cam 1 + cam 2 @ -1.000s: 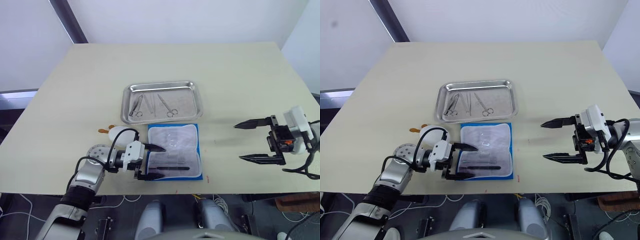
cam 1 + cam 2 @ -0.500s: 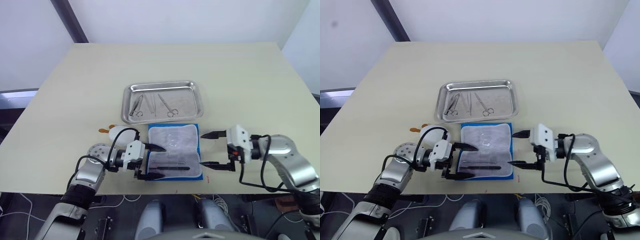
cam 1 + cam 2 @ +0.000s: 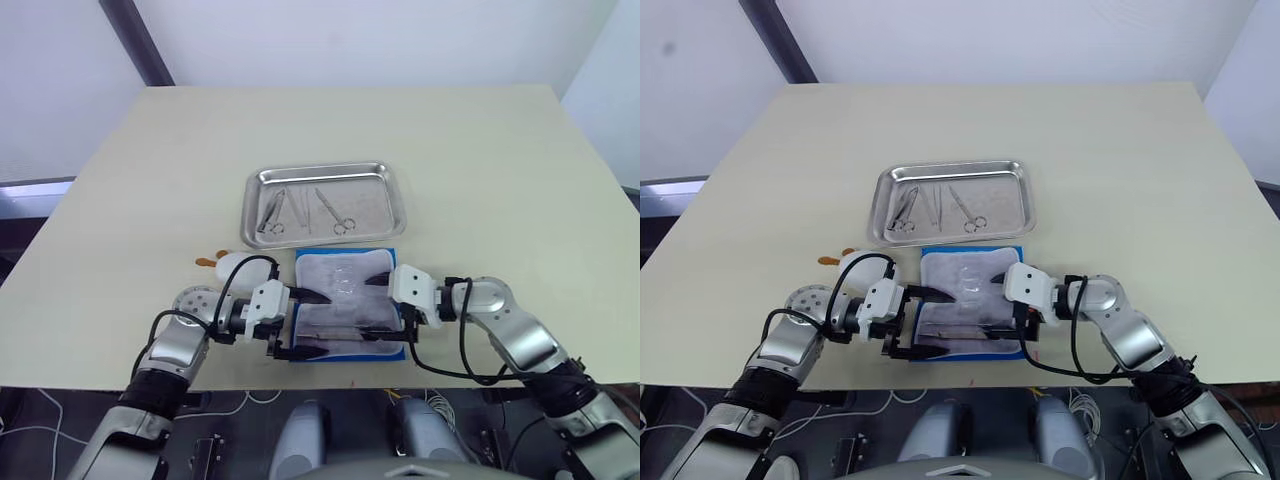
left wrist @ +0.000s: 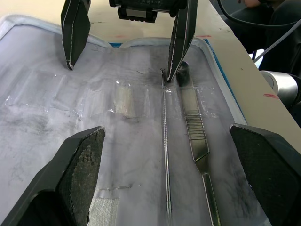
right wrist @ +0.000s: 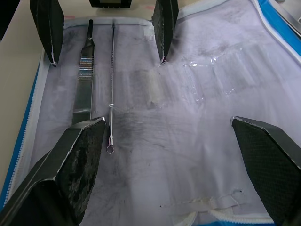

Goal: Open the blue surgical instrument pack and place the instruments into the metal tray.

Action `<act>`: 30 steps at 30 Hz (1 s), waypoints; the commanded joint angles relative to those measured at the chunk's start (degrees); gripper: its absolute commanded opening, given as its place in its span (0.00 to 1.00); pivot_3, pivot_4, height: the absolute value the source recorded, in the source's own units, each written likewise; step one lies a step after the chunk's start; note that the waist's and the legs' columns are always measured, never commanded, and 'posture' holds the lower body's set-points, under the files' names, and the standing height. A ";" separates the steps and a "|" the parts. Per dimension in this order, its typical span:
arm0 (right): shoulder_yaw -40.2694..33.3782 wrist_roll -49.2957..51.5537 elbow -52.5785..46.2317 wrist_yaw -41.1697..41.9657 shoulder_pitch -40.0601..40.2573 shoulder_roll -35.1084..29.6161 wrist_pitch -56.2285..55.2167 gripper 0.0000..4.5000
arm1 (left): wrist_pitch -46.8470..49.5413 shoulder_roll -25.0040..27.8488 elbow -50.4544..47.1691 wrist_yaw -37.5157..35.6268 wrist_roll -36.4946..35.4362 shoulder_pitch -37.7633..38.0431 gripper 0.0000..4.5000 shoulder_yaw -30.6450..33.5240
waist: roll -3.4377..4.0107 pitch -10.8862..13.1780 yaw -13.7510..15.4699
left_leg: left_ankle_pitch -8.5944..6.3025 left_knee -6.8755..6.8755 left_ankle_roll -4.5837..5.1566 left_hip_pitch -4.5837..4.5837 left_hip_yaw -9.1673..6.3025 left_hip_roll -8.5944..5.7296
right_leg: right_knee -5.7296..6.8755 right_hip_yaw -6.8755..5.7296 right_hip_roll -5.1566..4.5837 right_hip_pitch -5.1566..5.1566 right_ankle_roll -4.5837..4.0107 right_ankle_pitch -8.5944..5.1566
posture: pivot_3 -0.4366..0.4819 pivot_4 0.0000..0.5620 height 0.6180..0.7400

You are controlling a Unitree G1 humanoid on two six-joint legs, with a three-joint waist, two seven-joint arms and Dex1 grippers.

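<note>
We see the blue surgical instrument pack (image 3: 350, 305) lying open on the table (image 3: 480, 170), just in front of the metal tray (image 3: 325, 198), which holds 2 ring-handled instruments (image 3: 305, 211). Our left tool (image 3: 308, 323) and right tool (image 3: 384, 308) face each other over the pale lining, both with fingers spread wide and gripping nothing. A flat-handled instrument (image 4: 195, 141) and a thin probe (image 4: 165, 141) lie on the lining.
</note>
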 commanded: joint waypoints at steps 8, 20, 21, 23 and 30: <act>0.99 -1.47 2.74 1.10 -0.51 -0.09 -1.33 0.99 | 2.28 0.87 2.28 -0.05 3.02 2.52 1.00 -2.23 | -0.02 -0.03 -0.02 | 0.00 0.00 0.00 0.03 0.01 0.00 | 0.00 0.01 0.00 0.02 0.00 0.00 | 0.48 0.27 1.00; 3.30 -1.83 4.89 4.65 0.59 -1.00 -2.05 0.08 | 1.12 0.95 3.57 0.07 3.21 2.32 1.00 -1.84 | -0.04 -0.07 -0.08 | 0.00 -0.06 0.00 0.25 0.03 0.00 | 0.00 0.03 0.01 0.22 0.03 -0.03 | 0.48 0.27 1.00; 3.42 -1.86 5.10 4.92 0.43 -1.01 -2.29 0.01 | 0.96 0.98 3.74 0.03 3.27 2.35 1.00 -1.84 | -0.04 -0.08 -0.09 | 0.00 -0.06 0.00 0.25 0.02 0.00 | 0.00 0.03 0.01 0.22 0.03 -0.03 | 0.48 0.27 1.00; 3.54 -1.76 5.45 5.19 0.20 -0.82 -2.57 0.01 | 0.84 0.96 3.96 0.06 3.34 2.31 1.00 -1.86 | -0.05 -0.10 -0.09 | 0.00 -0.06 0.00 0.26 0.03 0.00 | 0.00 0.03 0.01 0.22 0.03 -0.03 | 0.48 0.27 1.00; 3.52 -0.61 4.00 6.49 0.27 -0.72 -3.86 0.01 | 0.30 1.05 4.34 0.03 3.37 2.53 1.00 -1.84 | -0.07 -0.14 -0.11 | 0.00 -0.07 0.00 0.27 0.03 0.01 | 0.01 0.04 0.02 0.23 0.03 -0.03 | 0.48 0.27 1.00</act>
